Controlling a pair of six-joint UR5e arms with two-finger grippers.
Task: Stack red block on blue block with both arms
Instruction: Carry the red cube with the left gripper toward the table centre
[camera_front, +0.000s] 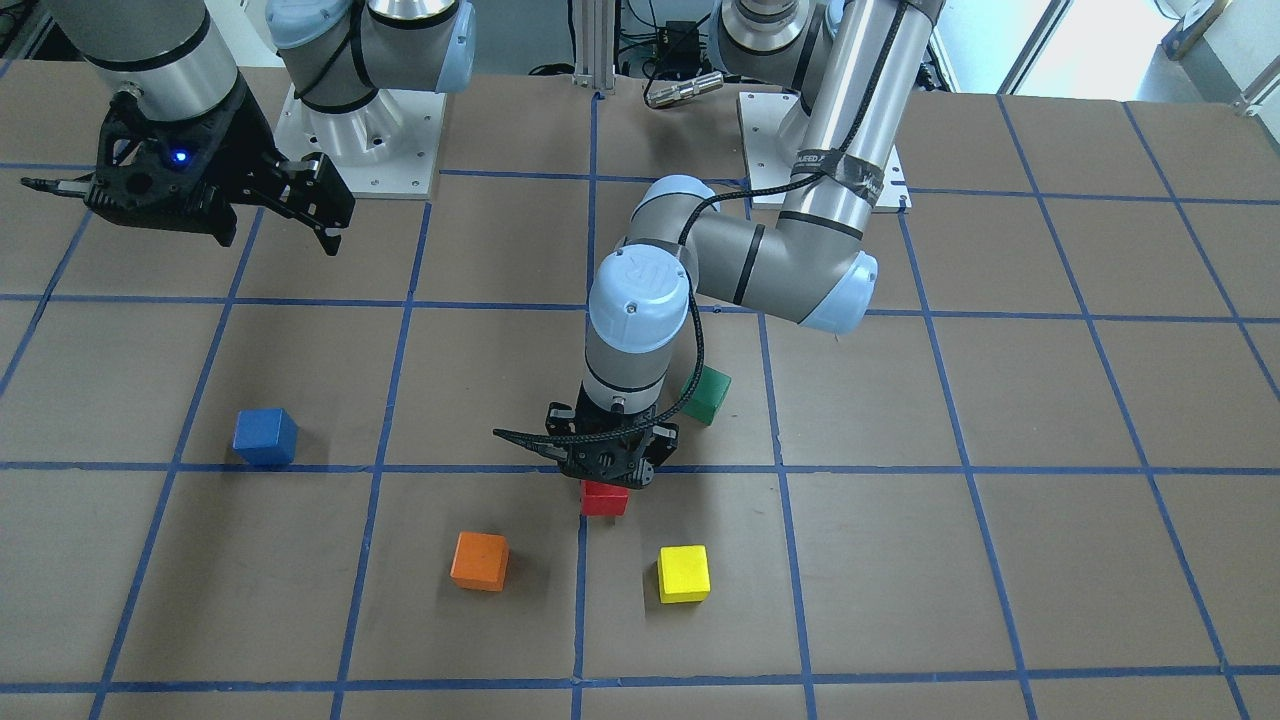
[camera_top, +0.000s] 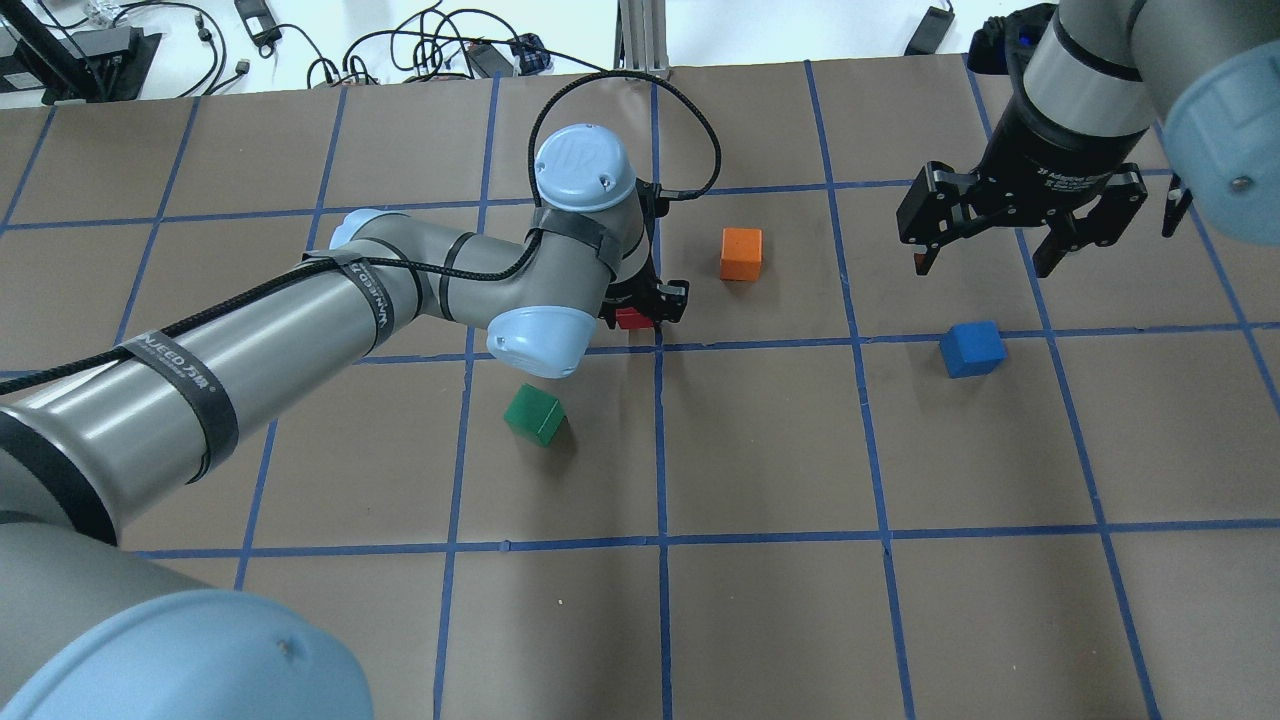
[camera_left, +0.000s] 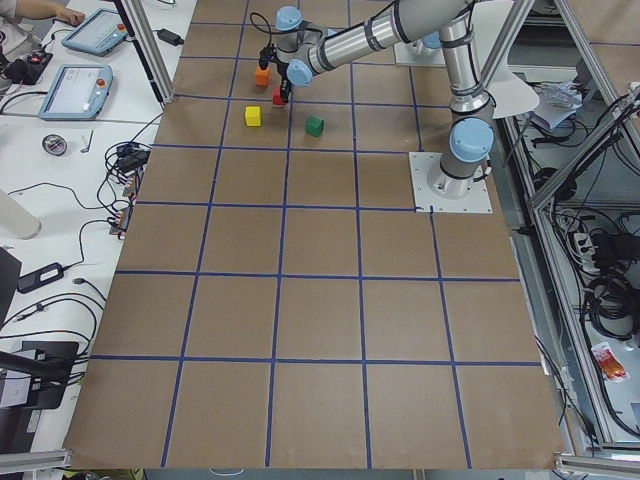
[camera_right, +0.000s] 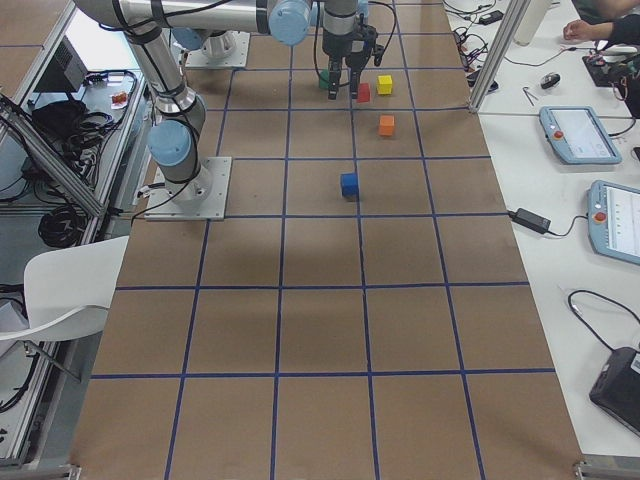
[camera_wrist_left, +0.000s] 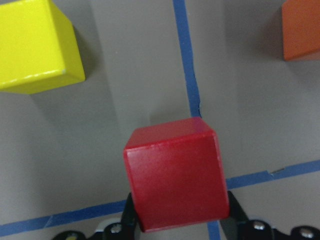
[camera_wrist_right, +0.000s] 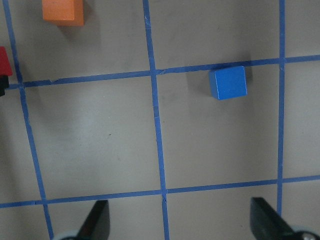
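Red block (camera_wrist_left: 172, 175): matte cube, clamped in left gripper (camera_front: 605, 485) | right gripper (camera_top: 985, 262) spread wide

An orange cube (camera_front: 479, 560) and a yellow cube (camera_front: 684, 573) sit in neighbouring squares of the brown worktop (camera_front: 1000, 580), a blue tape line (camera_front: 579, 600) between them. A green cube (camera_front: 708, 394) lies inside another square, well apart from both.

With the red block (camera_wrist_left: 175, 175) filling the jaws of the left gripper (camera_front: 606, 484), a yellow block (camera_wrist_left: 37, 45) and an orange block (camera_wrist_left: 302, 30) flank the lane ahead, while the blue block (camera_wrist_right: 228, 83) lies on bare table (camera_wrist_right: 100, 135) ahead of the spread jaws of the right gripper (camera_top: 982, 262).
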